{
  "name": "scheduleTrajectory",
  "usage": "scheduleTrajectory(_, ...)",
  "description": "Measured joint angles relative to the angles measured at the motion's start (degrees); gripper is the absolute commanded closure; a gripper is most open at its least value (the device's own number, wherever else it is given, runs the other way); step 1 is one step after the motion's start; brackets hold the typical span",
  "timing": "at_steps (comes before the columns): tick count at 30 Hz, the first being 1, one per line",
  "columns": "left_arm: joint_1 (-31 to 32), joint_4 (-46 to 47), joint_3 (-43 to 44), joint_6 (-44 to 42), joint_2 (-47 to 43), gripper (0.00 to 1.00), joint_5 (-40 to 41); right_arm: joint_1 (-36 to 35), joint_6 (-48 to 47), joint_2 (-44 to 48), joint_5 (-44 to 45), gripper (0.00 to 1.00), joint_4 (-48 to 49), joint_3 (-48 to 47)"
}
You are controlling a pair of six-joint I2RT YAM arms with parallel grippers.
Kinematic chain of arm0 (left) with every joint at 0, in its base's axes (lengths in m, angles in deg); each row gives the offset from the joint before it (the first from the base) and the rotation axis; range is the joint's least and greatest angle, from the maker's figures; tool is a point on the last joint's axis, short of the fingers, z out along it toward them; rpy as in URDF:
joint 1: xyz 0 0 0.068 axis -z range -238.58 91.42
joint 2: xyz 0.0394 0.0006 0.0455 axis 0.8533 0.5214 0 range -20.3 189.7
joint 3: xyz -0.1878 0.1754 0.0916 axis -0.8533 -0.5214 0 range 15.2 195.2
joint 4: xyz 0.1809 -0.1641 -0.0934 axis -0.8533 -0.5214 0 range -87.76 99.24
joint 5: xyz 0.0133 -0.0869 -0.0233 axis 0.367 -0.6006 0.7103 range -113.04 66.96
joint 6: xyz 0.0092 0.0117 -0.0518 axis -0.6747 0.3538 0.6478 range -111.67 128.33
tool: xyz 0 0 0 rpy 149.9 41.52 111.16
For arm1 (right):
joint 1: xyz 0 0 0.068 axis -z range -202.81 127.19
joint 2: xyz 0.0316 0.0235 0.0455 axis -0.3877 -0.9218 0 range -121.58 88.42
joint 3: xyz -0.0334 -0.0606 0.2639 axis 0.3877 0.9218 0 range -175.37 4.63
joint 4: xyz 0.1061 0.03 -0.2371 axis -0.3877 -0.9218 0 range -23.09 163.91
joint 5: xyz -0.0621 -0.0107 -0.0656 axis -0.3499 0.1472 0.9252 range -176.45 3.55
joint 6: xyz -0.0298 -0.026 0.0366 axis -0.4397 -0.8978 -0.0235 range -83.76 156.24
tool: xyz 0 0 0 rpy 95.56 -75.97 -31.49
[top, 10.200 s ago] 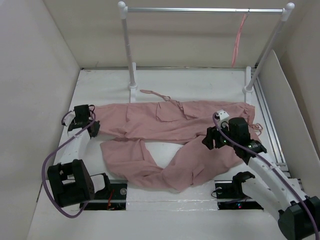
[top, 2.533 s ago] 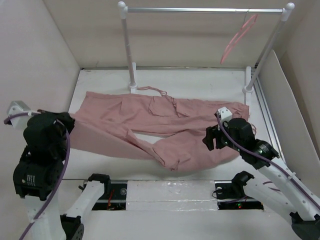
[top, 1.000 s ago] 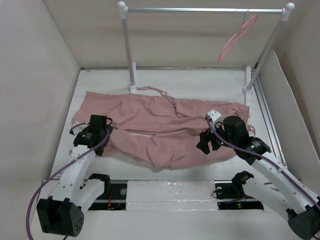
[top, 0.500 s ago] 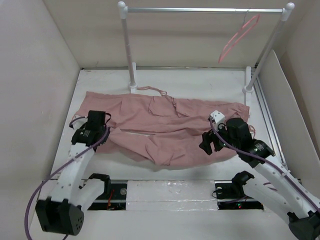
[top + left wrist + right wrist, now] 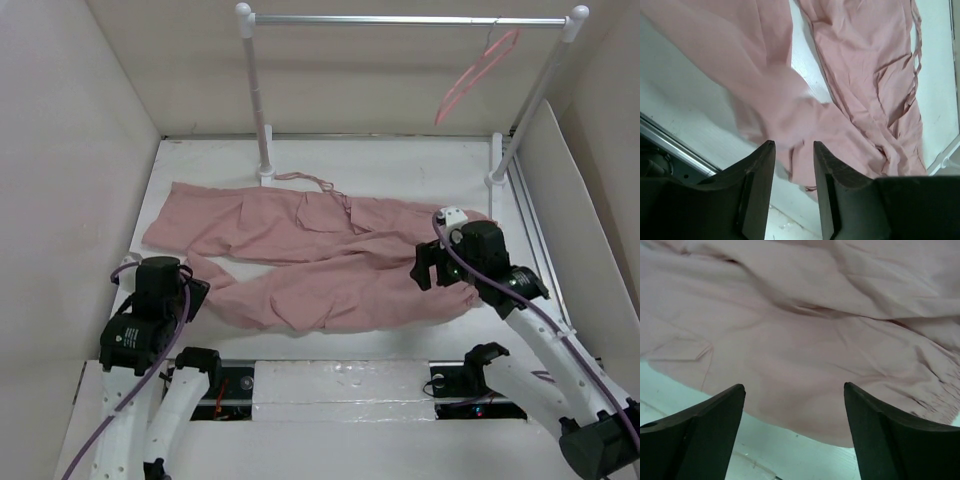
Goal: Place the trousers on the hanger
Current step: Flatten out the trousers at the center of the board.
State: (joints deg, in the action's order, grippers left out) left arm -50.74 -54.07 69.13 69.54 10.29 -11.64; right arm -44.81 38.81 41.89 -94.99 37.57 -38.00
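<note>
**Q:** Overhead view: where are the task items located?

**A:** The trousers (image 5: 320, 250) are laid lengthwise across the worktop (image 5: 400, 165). The hanger (image 5: 475, 65) is hung on the rail (image 5: 400, 19), well apart from them. The left pincer (image 5: 185, 288) is positioned at their near left end and the right pincer (image 5: 432, 272) over their right end.

**Q:** Left wrist view?

**A:** The left pincer (image 5: 792, 145) is seen with a narrow gap. Blurred trousers (image 5: 855, 75) cloth is seen just beyond it. No cloth is clamped.

**Q:** Right wrist view?

**A:** The right pincer (image 5: 794, 386) is spread wide above the trousers (image 5: 805, 340). Nothing is clamped.
</note>
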Motion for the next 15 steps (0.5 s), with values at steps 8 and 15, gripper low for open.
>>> scheduleTrajectory(8, 0.0, -0.1, 5.4, -3.9, 0.3, 0.62, 1.3, 18.3, -0.3, 0.0, -3.0, 0.12, -2.6, 0.3)
scheduleTrajectory(15, 0.0, 14.5, 6.8, -11.4, 6.2, 0.62, 0.8, 31.3, 3.2, -3.8, -2.8, 0.14, -5.2, 4.3)
